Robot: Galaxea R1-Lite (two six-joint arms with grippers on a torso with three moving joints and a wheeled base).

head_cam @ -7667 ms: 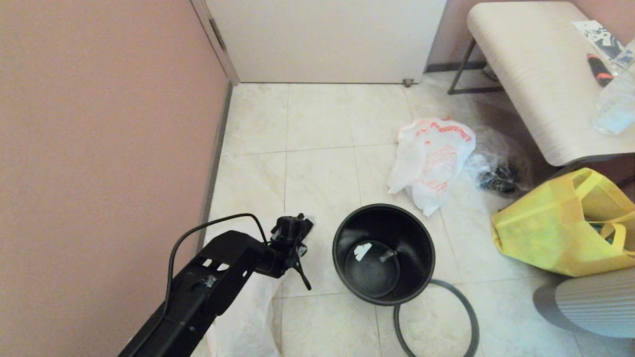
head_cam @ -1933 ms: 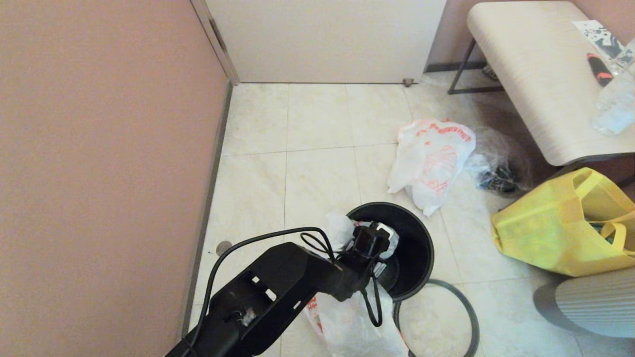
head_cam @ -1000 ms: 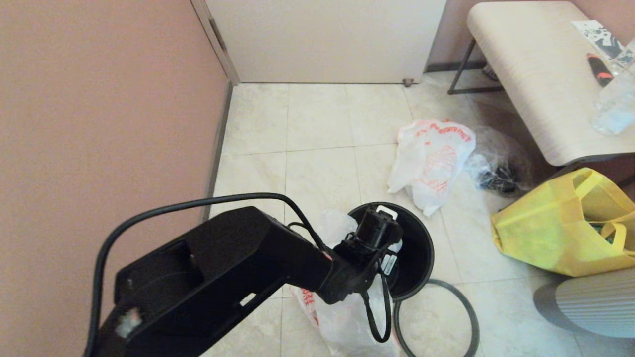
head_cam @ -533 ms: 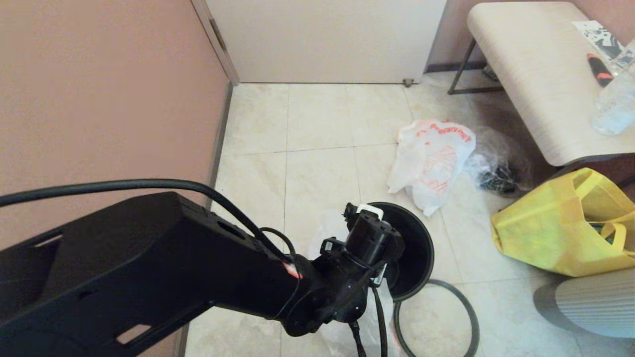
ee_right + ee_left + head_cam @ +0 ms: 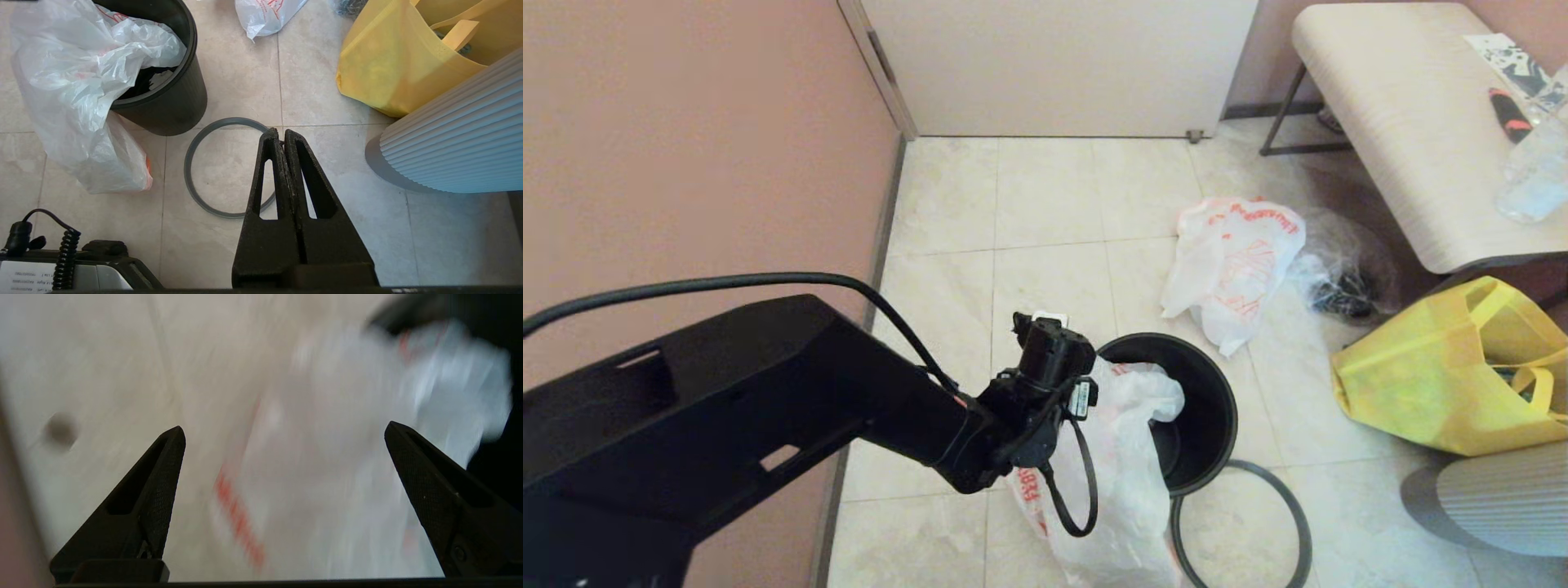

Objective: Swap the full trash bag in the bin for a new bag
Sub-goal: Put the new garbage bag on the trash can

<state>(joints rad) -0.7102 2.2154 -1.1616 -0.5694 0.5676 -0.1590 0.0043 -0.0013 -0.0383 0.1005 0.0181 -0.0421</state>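
Since half a second ago the left hand (image 5: pixel 284 428) has pulled back left, fingers wide and empty, leaving the new bag (image 5: pixel 1123 457) draped over the bin (image 5: pixel 1213 408) rim's near-left side. Spreading it and fitting the hoop (image 5: pixel 1258 523) remain. Right hand (image 5: pixel 284 136) idles closed; the full trash bag (image 5: pixel 1229 261) lies beyond.

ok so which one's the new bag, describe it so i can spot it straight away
Start at the black bin on the tiled floor. The new bag is the limp white carrier draped over the bin's rim, one end inside and the rest trailing onto the floor, below the open left pincer. The other white bag lies bulging on the floor beyond the bin.
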